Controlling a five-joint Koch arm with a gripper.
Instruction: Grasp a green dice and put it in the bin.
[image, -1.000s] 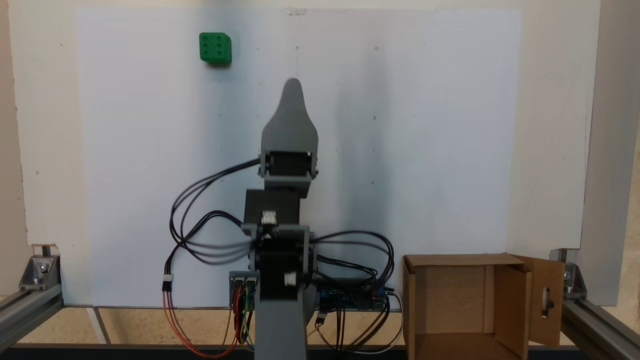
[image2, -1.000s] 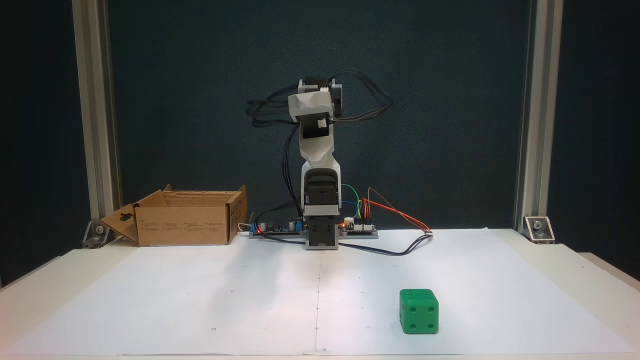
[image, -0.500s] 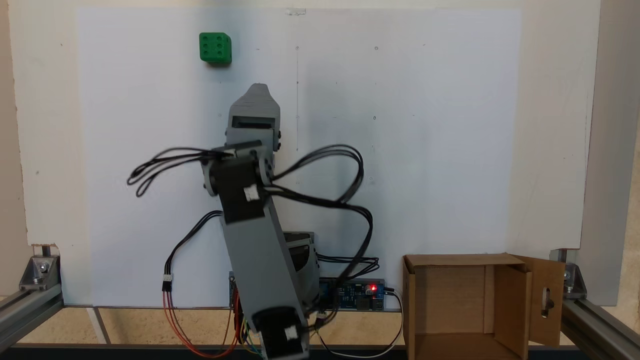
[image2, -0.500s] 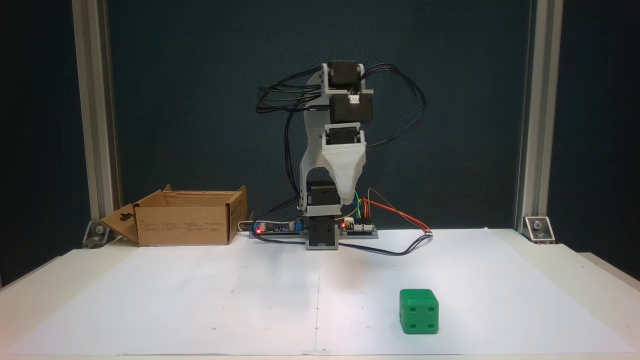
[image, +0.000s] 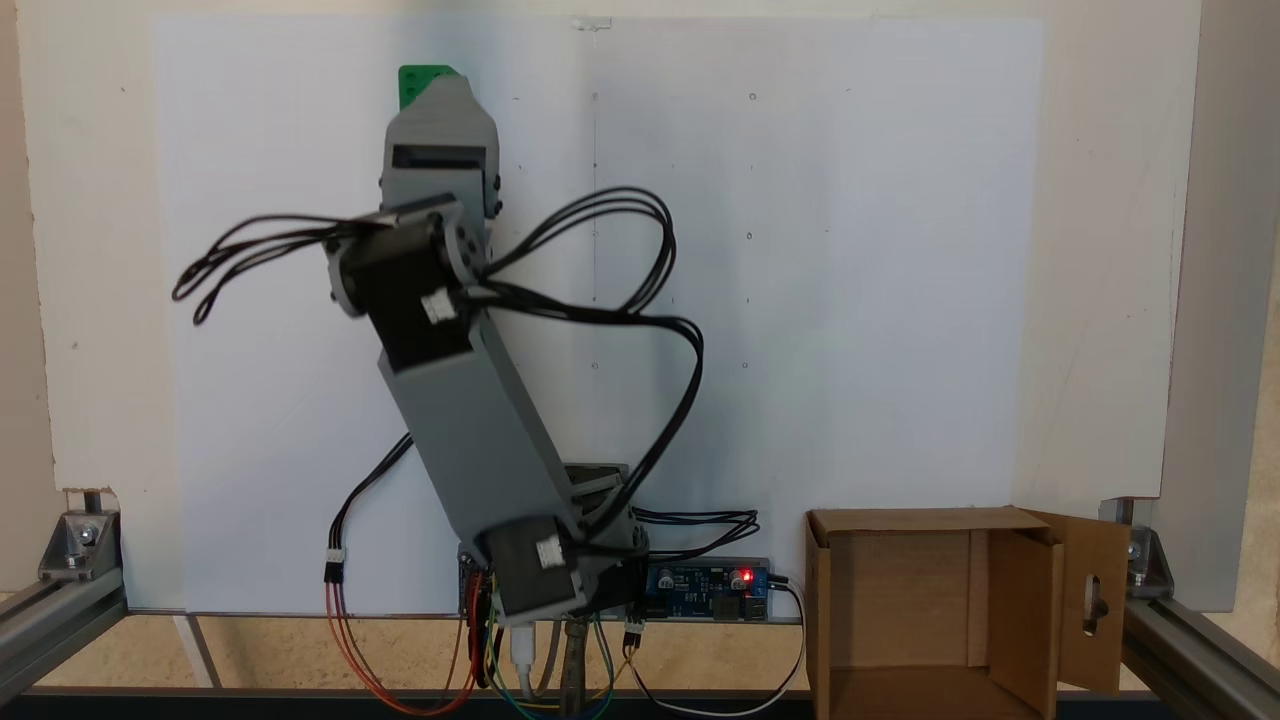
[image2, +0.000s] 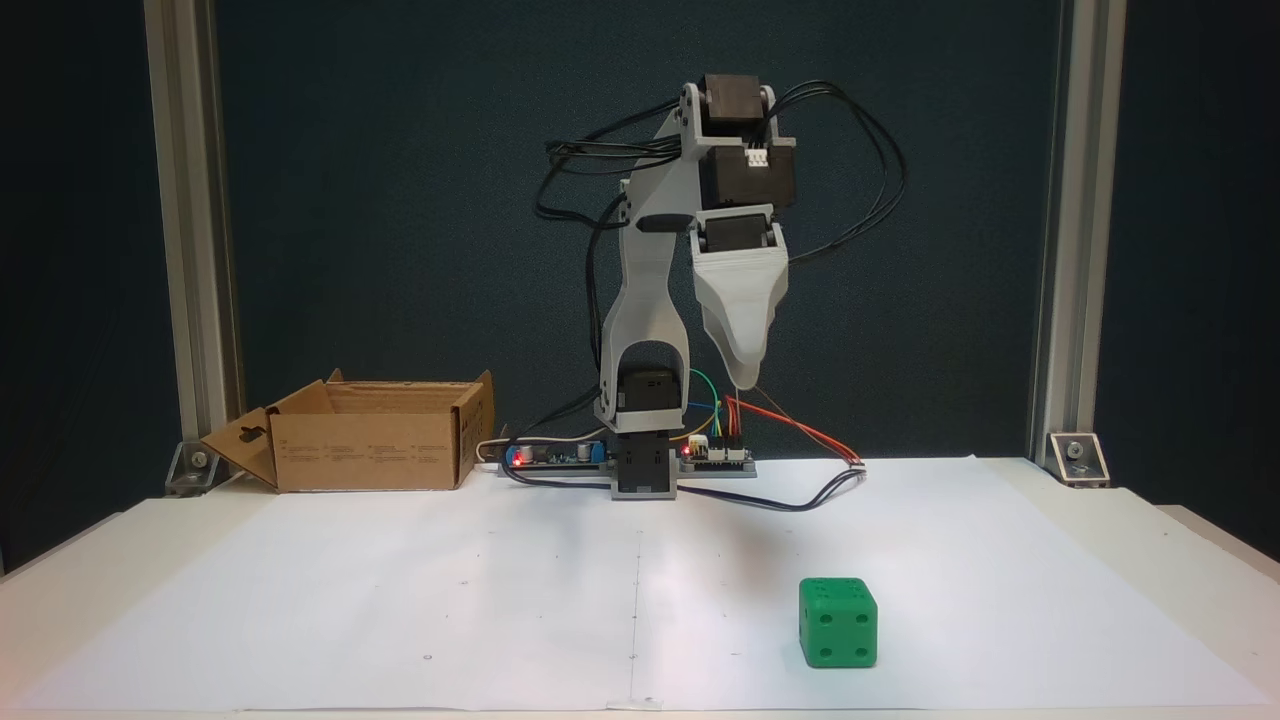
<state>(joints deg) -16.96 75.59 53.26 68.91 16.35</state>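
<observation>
In the fixed view that faces the arm's front, the bin (image2: 365, 435), an open brown cardboard box, sits at the far left edge of the white paper sheet (image2: 400, 600), its slotted flap folded out to the left; beside it to the right a small circuit board (image2: 545, 455) glows with a red light; next comes the arm's base (image2: 643, 470), bolted at the back of the sheet, with coloured wires (image2: 790, 425) trailing off to the right; the grey arm (image2: 650, 290) rises from it and leans to the right, and the gripper (image2: 742, 378) hangs point down, high above the sheet; only one tapered tip shows, so I cannot tell whether its jaws are apart or together; further right and nearer the camera, the green dice (image2: 838, 622) rests on the sheet, well apart from the gripper and far from the bin

In the fixed view from above and behind the arm, an aluminium frame rail (image: 60, 600) crosses the lower left corner; the arm (image: 470, 430) slants up and to the left from its base; the gripper (image: 440, 85) covers most of the green dice (image: 412, 82), leaving a corner visible at its upper left; black cables (image: 620, 260) loop to the right; the bin (image: 900, 610) stands open at lower right
</observation>
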